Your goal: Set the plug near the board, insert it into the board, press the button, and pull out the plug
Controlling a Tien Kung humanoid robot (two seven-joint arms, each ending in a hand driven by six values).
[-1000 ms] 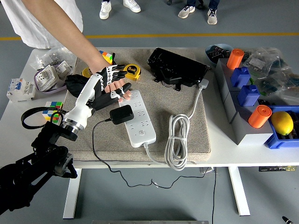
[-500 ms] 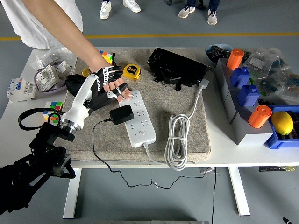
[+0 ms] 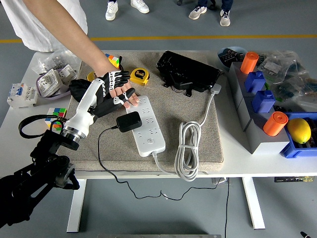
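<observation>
The left hand [image 3: 110,89] reaches in from the lower left, fingers spread, holding nothing, over the board's [image 3: 148,125] far end. A person's hand [image 3: 124,92] lies just under it, fingertips on the board. A tan mat [image 3: 198,153] covers the white table [image 3: 29,121]; grey floor lies beyond. The board runs near-to-far, tilted slightly left. The plug [image 3: 128,121] sits on its left edge, cable trailing left.

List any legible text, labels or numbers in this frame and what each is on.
None can be read for certain.
Yellow tape measure: round label, print too small.
Circuit breaker at the table's left edge: markings blurred.
Power strip and black plug: no print visible.
</observation>
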